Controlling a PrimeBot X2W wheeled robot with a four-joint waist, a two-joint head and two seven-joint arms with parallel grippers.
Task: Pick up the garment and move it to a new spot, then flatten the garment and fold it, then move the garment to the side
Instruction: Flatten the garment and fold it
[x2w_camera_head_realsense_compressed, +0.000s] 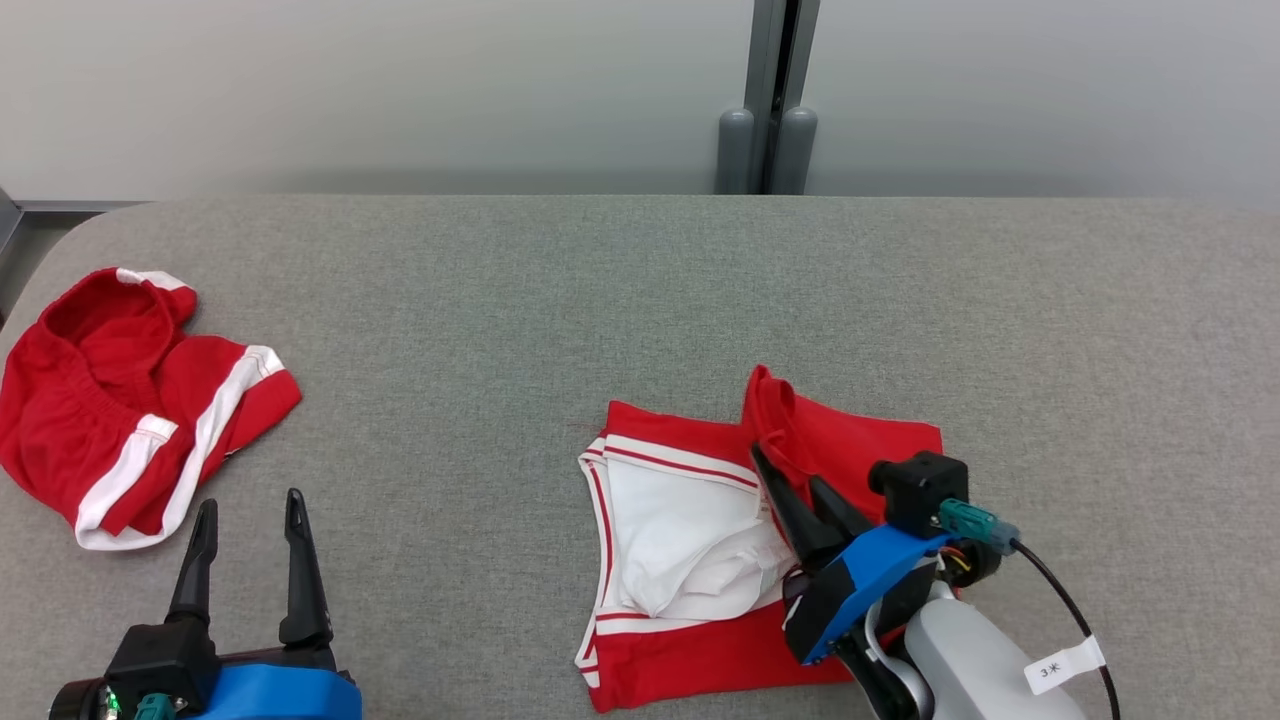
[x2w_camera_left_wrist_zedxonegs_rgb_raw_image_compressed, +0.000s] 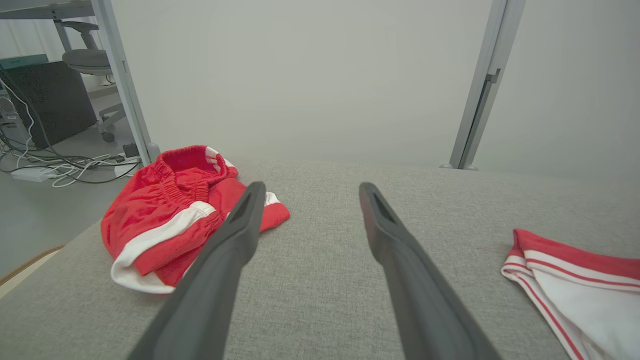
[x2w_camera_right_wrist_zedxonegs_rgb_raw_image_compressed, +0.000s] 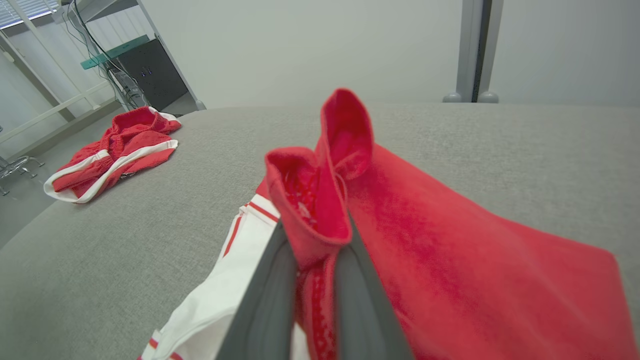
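The garment (x2w_camera_head_realsense_compressed: 680, 520) is red with a white panel and thin red-and-white stripes. It lies partly folded on the grey table (x2w_camera_head_realsense_compressed: 600, 300), right of centre. My right gripper (x2w_camera_head_realsense_compressed: 785, 468) is shut on a raised red fold at its upper middle. In the right wrist view that fold stands up between the right gripper's (x2w_camera_right_wrist_zedxonegs_rgb_raw_image_compressed: 315, 235) dark fingers, and the garment's red cloth (x2w_camera_right_wrist_zedxonegs_rgb_raw_image_compressed: 425, 225) slopes away to the right. My left gripper (x2w_camera_head_realsense_compressed: 250, 500) stands open at the lower left, over bare table, holding nothing. The left wrist view has the left gripper (x2w_camera_left_wrist_zedxonegs_rgb_raw_image_compressed: 312, 186) wide apart and the garment's striped corner (x2w_camera_left_wrist_zedxonegs_rgb_raw_image_compressed: 575, 280) at right.
A second piece of clothing, red shorts with white stripes (x2w_camera_head_realsense_compressed: 130, 410), lies crumpled near the table's left edge, just beyond my left gripper; the shorts (x2w_camera_left_wrist_zedxonegs_rgb_raw_image_compressed: 165, 215) (x2w_camera_right_wrist_zedxonegs_rgb_raw_image_compressed: 115, 155) also appear in both wrist views. A grey post (x2w_camera_head_realsense_compressed: 770, 100) stands behind the table.
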